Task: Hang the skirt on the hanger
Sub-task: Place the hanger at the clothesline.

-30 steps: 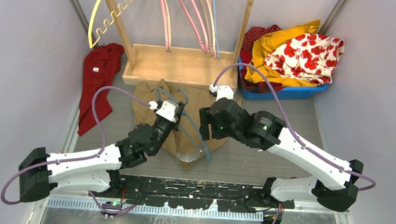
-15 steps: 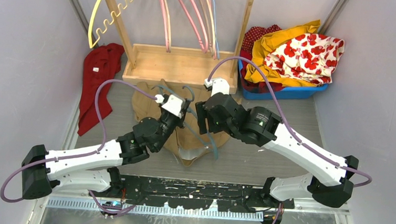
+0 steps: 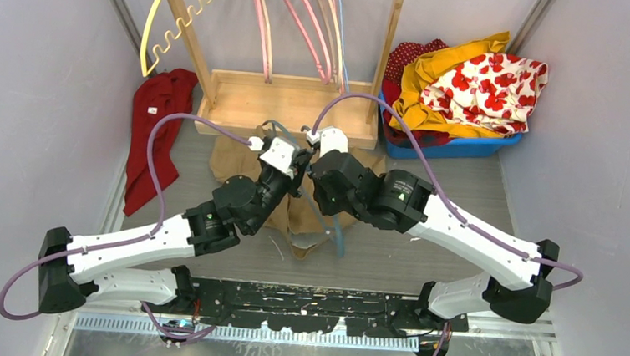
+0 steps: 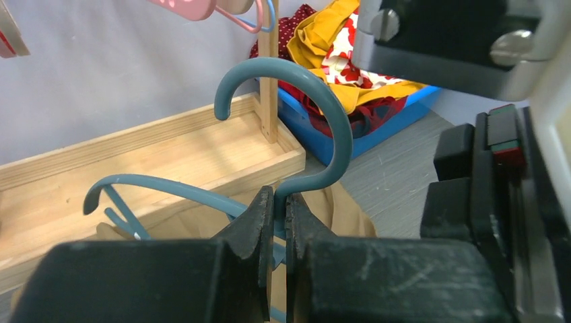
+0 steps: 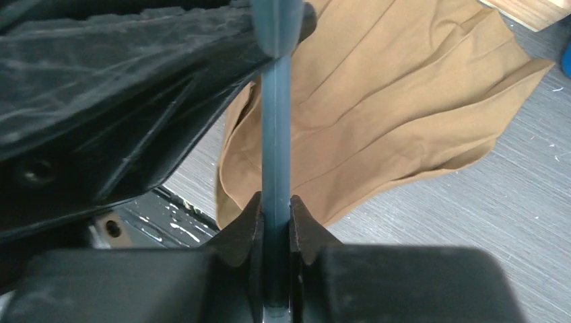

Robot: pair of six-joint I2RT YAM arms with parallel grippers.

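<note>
Wooden tray (image 3: 287, 105) sits at upper centre of your top view, with pink hangers (image 3: 301, 26) above it, a red cloth (image 3: 156, 125) to its left and a blue bin (image 3: 464, 147) of clothes to its right. Both wrists crowd over the tan skirt (image 3: 233, 160), which lies on the table just below the tray. Your left gripper (image 4: 278, 202) is clamped on the teal hanger (image 4: 330, 121) just under its hook. Your right gripper (image 5: 275, 215) pinches the hanger's straight bar above the skirt. Since a second ago both arms have moved up-frame, closer together.
</note>
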